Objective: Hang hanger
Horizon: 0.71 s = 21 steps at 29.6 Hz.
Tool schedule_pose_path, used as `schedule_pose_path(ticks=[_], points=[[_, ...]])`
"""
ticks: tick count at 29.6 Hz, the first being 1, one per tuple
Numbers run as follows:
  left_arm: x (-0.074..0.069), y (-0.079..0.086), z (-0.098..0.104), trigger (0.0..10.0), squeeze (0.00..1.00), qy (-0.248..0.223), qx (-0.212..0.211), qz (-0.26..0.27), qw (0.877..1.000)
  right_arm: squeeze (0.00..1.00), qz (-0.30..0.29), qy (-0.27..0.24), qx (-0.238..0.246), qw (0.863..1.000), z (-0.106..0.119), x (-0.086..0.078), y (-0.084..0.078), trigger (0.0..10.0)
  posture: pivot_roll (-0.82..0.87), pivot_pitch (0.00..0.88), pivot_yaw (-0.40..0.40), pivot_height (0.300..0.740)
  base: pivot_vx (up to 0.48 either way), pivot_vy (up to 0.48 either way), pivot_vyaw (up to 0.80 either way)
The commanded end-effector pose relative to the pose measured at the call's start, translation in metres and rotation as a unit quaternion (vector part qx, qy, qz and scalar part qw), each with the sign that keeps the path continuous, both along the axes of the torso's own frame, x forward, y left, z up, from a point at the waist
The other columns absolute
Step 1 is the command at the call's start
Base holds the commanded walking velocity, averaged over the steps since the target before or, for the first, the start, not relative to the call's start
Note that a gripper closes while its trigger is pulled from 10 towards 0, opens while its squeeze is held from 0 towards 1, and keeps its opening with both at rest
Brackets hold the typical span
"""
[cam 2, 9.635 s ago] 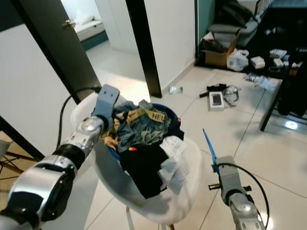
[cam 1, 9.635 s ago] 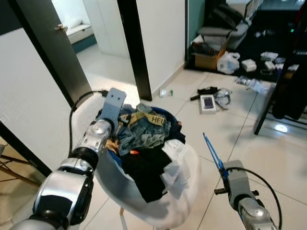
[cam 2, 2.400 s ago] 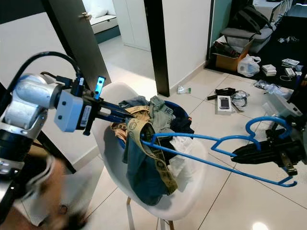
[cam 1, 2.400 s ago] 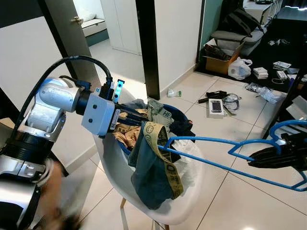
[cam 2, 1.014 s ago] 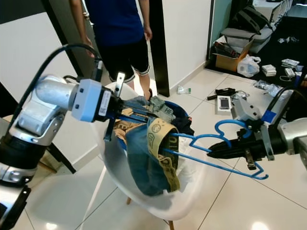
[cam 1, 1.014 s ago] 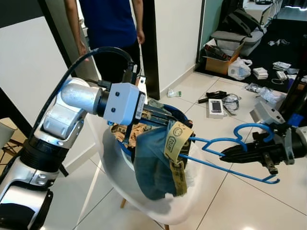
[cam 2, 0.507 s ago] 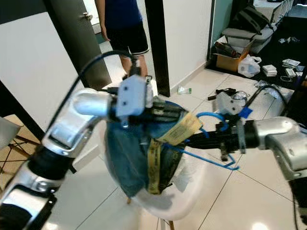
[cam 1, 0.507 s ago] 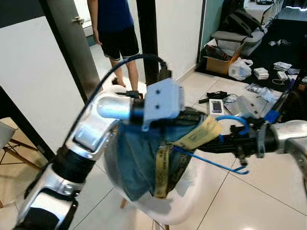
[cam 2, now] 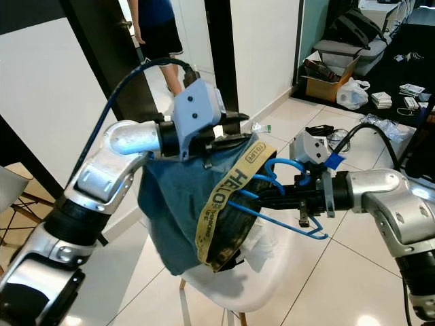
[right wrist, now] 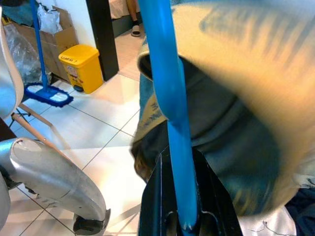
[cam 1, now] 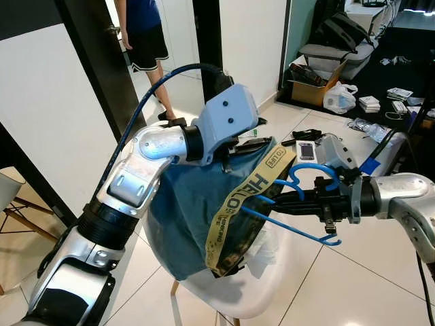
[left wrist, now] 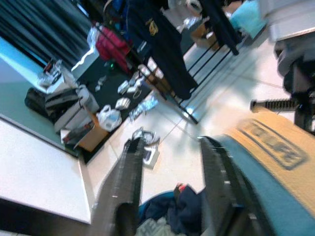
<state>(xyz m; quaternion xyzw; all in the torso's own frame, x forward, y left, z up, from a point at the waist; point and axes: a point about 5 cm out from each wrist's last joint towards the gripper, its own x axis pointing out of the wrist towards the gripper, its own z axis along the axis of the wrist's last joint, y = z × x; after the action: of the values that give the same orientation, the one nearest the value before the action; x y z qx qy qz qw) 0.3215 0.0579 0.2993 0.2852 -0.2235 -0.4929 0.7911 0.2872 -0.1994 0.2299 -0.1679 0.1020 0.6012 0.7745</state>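
Observation:
A blue-teal garment (cam 1: 194, 210) with a yellow lettered waistband (cam 1: 246, 202) hangs up in front of me over the white chair (cam 1: 268, 302). It hangs from the hanger in my right gripper; in the left wrist view the fingers (left wrist: 222, 169) stand apart, with the waistband (left wrist: 275, 142) lying against the outer side of one. My right gripper (cam 1: 275, 199) is shut on a blue plastic hanger (cam 1: 299, 232), seen close in the right wrist view as a blue bar (right wrist: 172, 98) clamped between the jaws. One hanger arm reaches inside the waistband, and its hook (cam 1: 314, 171) curls above the right gripper.
More clothes lie in the chair under the garment. A person (cam 1: 144, 34) stands in the doorway beside a dark door (cam 1: 92, 81). A cardboard box (cam 1: 309, 92), a plastic bag (cam 1: 338, 99) and small items litter the floor at the back right. A yellow bin (right wrist: 81, 66) stands nearby.
The left gripper has turned and lifted the garment, so the waistband now runs taut and diagonal. The hanger sits further inside it. The person has stepped back into the doorway.

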Motion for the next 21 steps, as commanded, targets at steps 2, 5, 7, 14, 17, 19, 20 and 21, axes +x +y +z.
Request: schedule_pose_path(ticks=[2, 5, 7, 14, 17, 19, 20, 21], points=[[0.002, 0.008, -0.001, 10.0, 1.00, -0.005, 0.024, 0.016, 1.000, 0.00, 0.001, -0.018, 0.007, 1.000, 0.005, 0.001, 0.002, 10.0, -0.08, 0.000, 0.086, 0.740, 0.000, 0.000, 0.00], [0.007, 0.018, 0.012, 10.0, 1.00, -0.029, 0.011, 0.045, 0.999, 0.00, -0.017, -0.036, 0.015, 0.999, 0.006, 0.005, 0.001, 10.0, -0.08, 0.000, 0.087, 0.740, 0.000, 0.000, 0.00], [0.011, 0.027, 0.026, 10.0, 1.00, -0.041, -0.022, 0.064, 0.997, 0.00, -0.039, -0.051, 0.018, 0.998, 0.009, 0.010, -0.002, 10.0, -0.08, 0.000, 0.088, 0.740, 0.000, 0.000, 0.00], [0.008, 0.059, 0.074, 10.0, 1.00, -0.066, -0.187, 0.089, 0.976, 0.00, -0.131, -0.113, 0.019, 0.985, 0.023, 0.031, -0.018, 10.0, -0.08, 0.000, 0.086, 0.740, 0.000, 0.000, 0.00], [0.006, 0.063, 0.079, 10.0, 1.00, -0.065, -0.209, 0.089, 0.972, 0.00, -0.141, -0.119, 0.019, 0.983, 0.026, 0.033, -0.019, 10.0, -0.08, 0.000, 0.086, 0.740, 0.000, 0.000, 0.00], [0.004, 0.073, 0.085, 10.0, 1.00, -0.061, -0.255, 0.092, 0.961, 0.00, -0.156, -0.130, 0.024, 0.979, 0.031, 0.037, -0.022, 10.0, -0.08, 0.000, 0.083, 0.740, 0.000, 0.000, 0.00], [0.000, 0.078, 0.080, 10.0, 1.00, -0.043, -0.296, 0.091, 0.950, 0.00, -0.165, -0.146, 0.036, 0.975, 0.044, 0.042, -0.024, 10.0, -0.07, 0.000, 0.067, 0.740, 0.000, 0.000, 0.00], [0.000, 0.078, 0.080, 10.0, 1.00, -0.043, -0.296, 0.091, 0.950, 0.00, -0.165, -0.146, 0.036, 0.975, 0.044, 0.042, -0.024, 10.0, -0.07, 0.000, 0.067, 0.740, 0.000, 0.000, 0.00]])
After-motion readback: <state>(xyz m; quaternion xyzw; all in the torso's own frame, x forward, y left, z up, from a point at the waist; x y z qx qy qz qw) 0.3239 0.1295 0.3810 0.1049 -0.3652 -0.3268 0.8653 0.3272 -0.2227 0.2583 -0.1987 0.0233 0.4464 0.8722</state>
